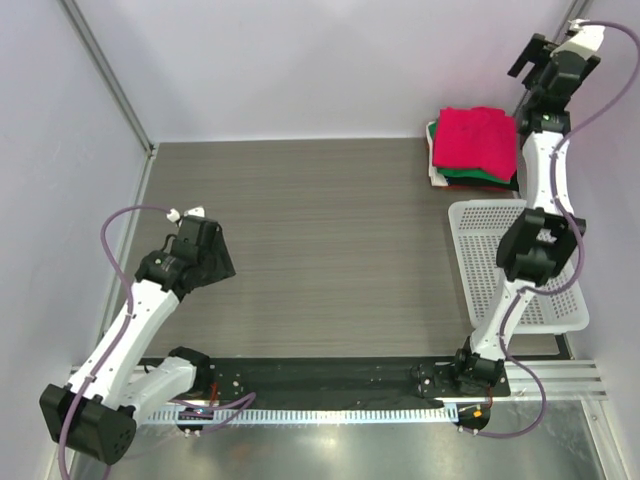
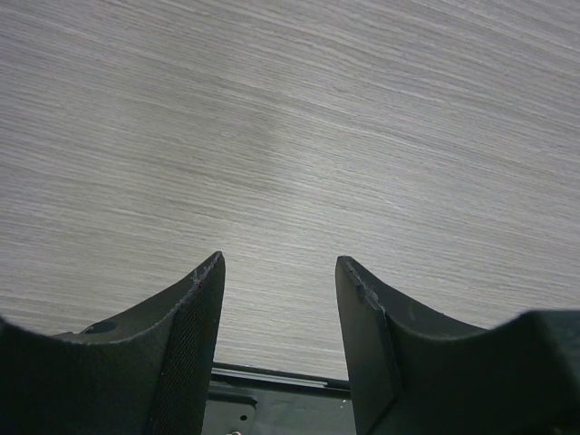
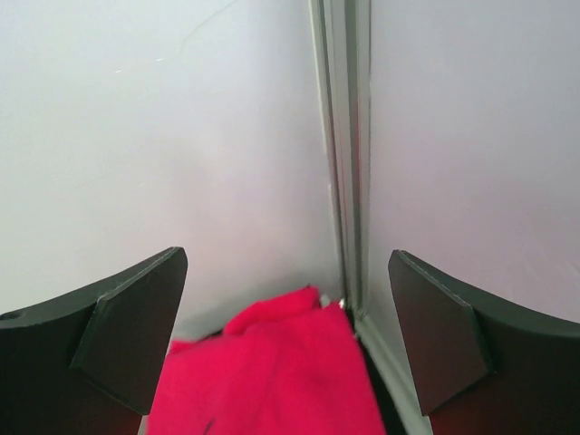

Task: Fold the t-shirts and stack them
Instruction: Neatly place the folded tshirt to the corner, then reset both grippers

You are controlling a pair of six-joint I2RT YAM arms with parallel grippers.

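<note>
- Red-pink and folded square: saw the top t-shirt [image 1: 474, 135] that way, lying on the stack of t-shirts [image 1: 468, 177] in the far right corner of the table [image 1: 320, 230].
- Spotted green, white and darker red edges of cloth poking out from under it on the near side.
- Found the stack just past the far end of the white mesh basket [image 1: 478, 262], set along the right side of the table.
- Saw the right gripper [image 3: 288, 256] up high over the stack, close to the metal post [image 3: 340, 154] at the corner of 2 pale walls.
- Found its 2 fingers spread wide apart, holding nothing.
- Looked down through that gap from the right wrist and saw the red-pink cloth below, not touched.
- Saw the left gripper [image 2: 280, 258] well apart from the stack, on the left side, low over bare grey wood-look table.
- Found its 2 fingers partly apart, about halfway, holding nothing.
- Saw both arms bent, with their bases at the near edge of the table.
</note>
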